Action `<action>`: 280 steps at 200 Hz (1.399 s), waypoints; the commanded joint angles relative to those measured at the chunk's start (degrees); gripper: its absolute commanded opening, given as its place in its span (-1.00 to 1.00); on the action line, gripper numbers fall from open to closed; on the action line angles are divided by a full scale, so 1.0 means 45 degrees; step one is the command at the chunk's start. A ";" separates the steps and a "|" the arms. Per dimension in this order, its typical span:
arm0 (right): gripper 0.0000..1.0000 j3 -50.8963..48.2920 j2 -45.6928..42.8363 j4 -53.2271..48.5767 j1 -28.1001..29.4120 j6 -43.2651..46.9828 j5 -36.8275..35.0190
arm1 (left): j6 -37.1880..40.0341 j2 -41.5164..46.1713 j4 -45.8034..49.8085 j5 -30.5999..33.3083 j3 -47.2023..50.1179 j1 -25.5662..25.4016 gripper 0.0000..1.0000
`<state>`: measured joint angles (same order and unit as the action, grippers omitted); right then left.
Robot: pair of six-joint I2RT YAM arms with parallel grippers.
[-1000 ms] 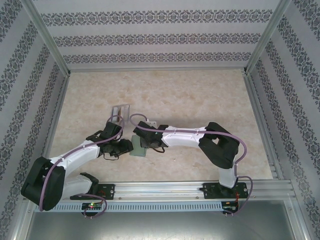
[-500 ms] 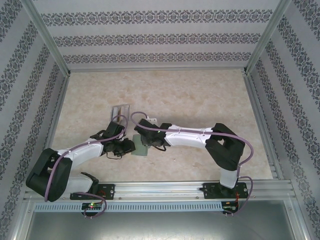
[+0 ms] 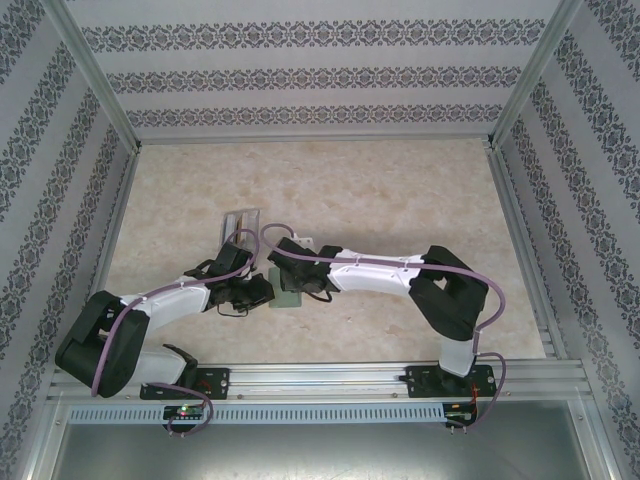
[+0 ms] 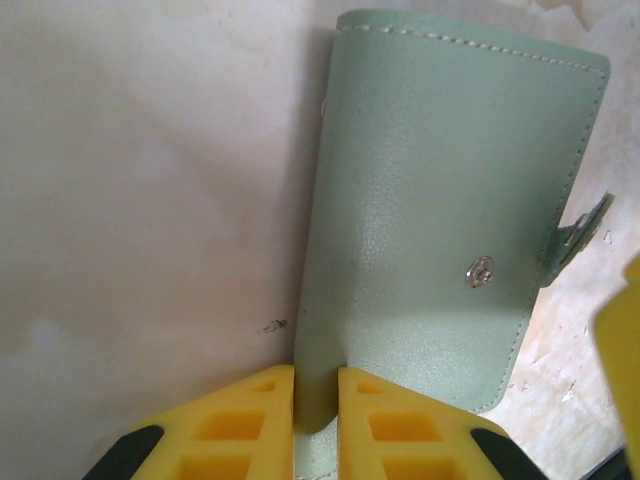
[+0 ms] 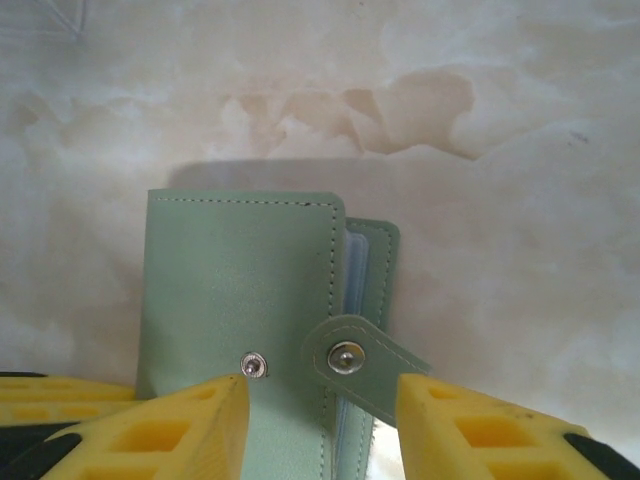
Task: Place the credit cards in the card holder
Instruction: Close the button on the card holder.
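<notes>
The card holder [image 3: 288,298], a sage-green folded wallet, lies on the table between the two grippers. My left gripper [image 4: 316,405] is shut on its near folded edge, and the cover [image 4: 440,200] with one snap stud stretches away from the fingers. My right gripper [image 5: 322,400] stands open over the other side. Its fingers straddle the loose snap tab [image 5: 352,360], which is unfastened and sticks out past the cover [image 5: 235,280]. Pale clear pockets show inside the gap. The credit cards are out of view. From above, the left gripper [image 3: 262,290] and right gripper [image 3: 297,288] nearly meet.
A clear plastic slotted stand [image 3: 240,222] sits just behind the left gripper. The marble-pattern table [image 3: 380,190] is open toward the back and right. Patterned walls enclose three sides. A yellow finger of the right gripper [image 4: 620,340] edges into the left wrist view.
My left gripper has closed onto the card holder's edge and shifted slightly right. The right gripper's jaws have stayed open around the tab.
</notes>
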<state>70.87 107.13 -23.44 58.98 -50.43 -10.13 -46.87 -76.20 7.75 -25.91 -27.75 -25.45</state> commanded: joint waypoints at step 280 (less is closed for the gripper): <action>-0.61 0.0364 0.0620 -0.0856 -0.0163 0.0542 -0.1948 | -0.0508 -0.0628 -0.0913 -0.0345 0.0343 -0.0463 -0.77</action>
<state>72.38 110.83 -25.50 58.28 -48.07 -16.25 -48.49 -77.65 3.33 -27.27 -26.85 -26.68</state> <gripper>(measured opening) 0.219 0.115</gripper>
